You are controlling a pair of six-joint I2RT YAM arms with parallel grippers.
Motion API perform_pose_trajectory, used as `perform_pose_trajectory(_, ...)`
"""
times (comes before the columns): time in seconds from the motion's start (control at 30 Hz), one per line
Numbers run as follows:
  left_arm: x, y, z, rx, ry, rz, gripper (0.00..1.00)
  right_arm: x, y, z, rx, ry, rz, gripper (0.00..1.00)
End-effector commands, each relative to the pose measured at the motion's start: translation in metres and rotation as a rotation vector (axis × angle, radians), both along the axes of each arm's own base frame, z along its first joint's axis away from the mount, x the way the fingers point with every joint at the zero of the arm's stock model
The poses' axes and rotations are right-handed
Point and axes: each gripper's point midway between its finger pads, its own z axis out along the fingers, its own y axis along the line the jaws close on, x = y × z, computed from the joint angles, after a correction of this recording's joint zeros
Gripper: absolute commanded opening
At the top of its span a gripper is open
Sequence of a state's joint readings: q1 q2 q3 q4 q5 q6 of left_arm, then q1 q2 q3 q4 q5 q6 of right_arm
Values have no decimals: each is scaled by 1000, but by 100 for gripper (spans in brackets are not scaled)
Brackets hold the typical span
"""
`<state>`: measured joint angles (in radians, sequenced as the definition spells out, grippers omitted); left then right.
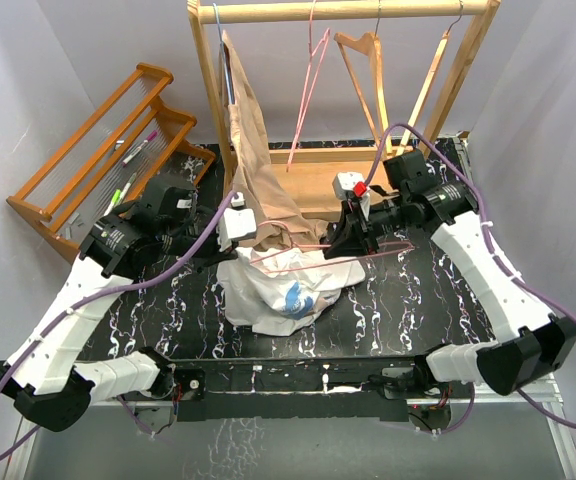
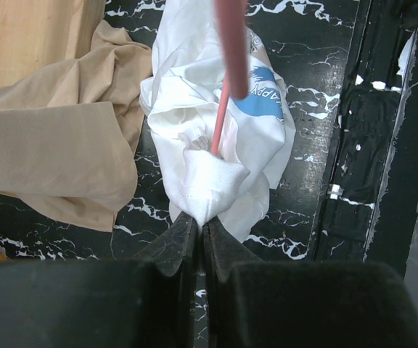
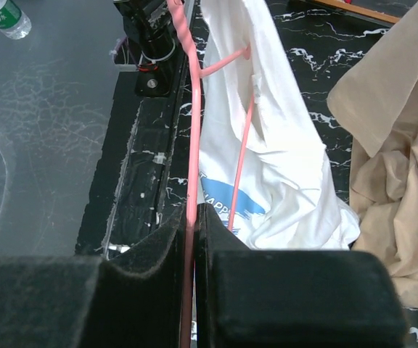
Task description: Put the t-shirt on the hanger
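**Top external view:** The t-shirt (image 1: 288, 290) lies bunched on the table (image 1: 428, 300) at front centre, between the two arms. The left gripper (image 1: 240, 240) is closed on a fold at the shirt's left edge. The right gripper (image 1: 351, 238) clamps the hanger (image 1: 393, 243), which lies roughly level over the shirt. A beige garment (image 1: 258, 170) drapes from the wooden rack (image 1: 348, 10) behind.

**Left wrist view:** The jaws pinch a cone of white fabric. A pink hanger arm disappears into the folds just above the pinch.

**Right wrist view:** The jaws grip one run of the wire. A second run crosses the white cloth, and whether it sits inside the shirt cannot be told.

**Procedure, as judged:** Hold the pinched fabric taut. Feed the hanger along its own line. Avoid snagging the beige garment.
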<state>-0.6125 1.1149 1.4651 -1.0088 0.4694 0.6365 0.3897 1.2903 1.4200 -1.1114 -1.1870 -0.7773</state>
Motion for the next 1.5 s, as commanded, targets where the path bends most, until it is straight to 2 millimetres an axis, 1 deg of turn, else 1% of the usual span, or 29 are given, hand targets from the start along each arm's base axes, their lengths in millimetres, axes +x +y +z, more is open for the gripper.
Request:
perform_pose_trajectory(0.0, -4, -2, 3, -12, -23, -36, 0, 13, 6, 15, 40, -105, 54, 8)
perform_pose_trajectory(0.1, -3, -4, 2, -14, -23, -45, 0, 26, 8, 10, 4, -108, 53, 8)
perform_pose_trajectory(0.27, -3, -7, 3, -26, -26, -62, 0, 39, 7, -4, -58, -91, 42, 8)
perform_pose_trajectory(0.47, -3, -10, -2, -24, -34, -93, 0, 43, 9, 0, -57, -92, 46, 8)
perform_pose_trajectory(0.67, 0, -13, -11, -25, -50, -114, 0, 31, 11, 19, 4, -104, 68, 8)
perform_pose_trajectory(0.77, 4, -16, -15, -27, -66, -124, 0, 24, 10, 25, 25, -100, 76, 8)
perform_pose_trajectory(0.97, 18, -25, -15, -50, -105, -122, 0, 15, 9, 27, 38, -81, 83, 8)
perform_pose_trajectory(1.13, 28, -32, -16, -62, -121, -124, 0, 10, 8, 32, 53, -89, 87, 8)
perform_pose_trajectory(1.3, 43, -44, -8, -102, -138, -107, 0, 7, 8, 36, 65, -94, 93, 8)
perform_pose_trajectory(1.4, 42, -54, -2, -132, -106, -138, 0, 8, 8, 35, 64, -97, 91, 8)
perform_pose_trajectory(1.47, 41, -60, 6, -163, -98, -152, 0, 10, 8, 34, 59, -107, 85, 8)
